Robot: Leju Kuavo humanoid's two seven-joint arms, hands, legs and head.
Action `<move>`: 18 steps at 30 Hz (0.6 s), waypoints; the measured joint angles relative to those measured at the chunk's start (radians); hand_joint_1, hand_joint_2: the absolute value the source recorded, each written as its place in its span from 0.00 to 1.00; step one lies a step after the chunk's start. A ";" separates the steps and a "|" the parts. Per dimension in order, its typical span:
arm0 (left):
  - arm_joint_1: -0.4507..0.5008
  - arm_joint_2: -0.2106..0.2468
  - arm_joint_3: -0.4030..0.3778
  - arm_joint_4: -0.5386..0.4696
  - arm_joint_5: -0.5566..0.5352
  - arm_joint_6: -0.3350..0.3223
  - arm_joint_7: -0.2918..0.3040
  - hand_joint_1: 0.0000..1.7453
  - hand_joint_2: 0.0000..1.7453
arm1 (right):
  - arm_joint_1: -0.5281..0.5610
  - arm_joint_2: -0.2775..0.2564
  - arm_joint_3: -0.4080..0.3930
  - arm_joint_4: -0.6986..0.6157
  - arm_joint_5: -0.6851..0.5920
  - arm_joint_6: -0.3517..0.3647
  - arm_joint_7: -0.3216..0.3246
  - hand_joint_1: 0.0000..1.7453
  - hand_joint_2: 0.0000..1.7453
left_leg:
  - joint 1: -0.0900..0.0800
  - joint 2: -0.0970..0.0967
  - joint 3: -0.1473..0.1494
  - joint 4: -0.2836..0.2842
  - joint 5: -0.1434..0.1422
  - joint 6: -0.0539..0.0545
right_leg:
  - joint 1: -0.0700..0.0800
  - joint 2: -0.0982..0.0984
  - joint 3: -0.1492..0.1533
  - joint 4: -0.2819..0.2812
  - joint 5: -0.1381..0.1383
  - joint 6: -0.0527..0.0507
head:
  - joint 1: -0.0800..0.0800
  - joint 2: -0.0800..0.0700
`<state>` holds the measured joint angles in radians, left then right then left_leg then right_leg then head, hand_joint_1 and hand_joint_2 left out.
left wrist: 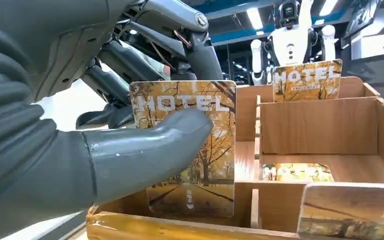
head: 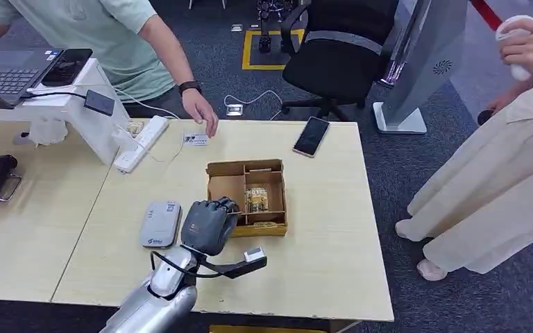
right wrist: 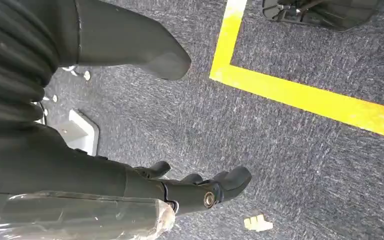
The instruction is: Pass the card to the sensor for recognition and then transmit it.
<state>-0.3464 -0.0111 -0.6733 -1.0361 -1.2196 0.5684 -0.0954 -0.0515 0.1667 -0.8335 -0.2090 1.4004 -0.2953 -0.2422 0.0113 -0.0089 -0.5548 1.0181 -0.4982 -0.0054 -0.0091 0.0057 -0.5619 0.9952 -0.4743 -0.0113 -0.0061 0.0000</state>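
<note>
**Hotel card held at the cardboard box**

The left robot hand (head: 209, 225) pinched an autumn-printed "HOTEL" card (left wrist: 190, 150) between thumb and fingers, upright in the brown divided cardboard box (head: 246, 195) at mid-bench. A grey flat card reader (head: 160, 224) lay just beside it. The right robot hand (right wrist: 200, 187) hung over carpet, empty, fingers apart. A black phone (head: 311, 136) lay by the far edge.

Silver left arm, black cable, dark grey ribbed left hand (head: 209, 225).

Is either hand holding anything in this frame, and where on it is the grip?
The left hand pinches a hotel card across its faces, thumb in front, fingers behind. The right hand holds nothing.
</note>
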 joint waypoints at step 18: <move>-0.010 0.000 0.000 0.000 0.002 0.028 0.000 1.00 1.00 | 0.000 0.000 0.003 0.000 0.002 -0.001 0.008 0.00 1.00 | 0.000 0.000 0.000 0.000 0.000 0.000 | 0.000 0.000 0.000 0.000 0.000 0.000 | 0.000 0.000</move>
<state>-0.3560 -0.0107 -0.6733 -1.0365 -1.2180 0.5966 -0.0954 -0.0512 0.1667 -0.8309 -0.2090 1.4023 -0.2960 -0.2338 0.0113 -0.0089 -0.5548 1.0181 -0.4982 -0.0054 -0.0091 0.0057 -0.5619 0.9952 -0.4743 -0.0113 -0.0061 0.0000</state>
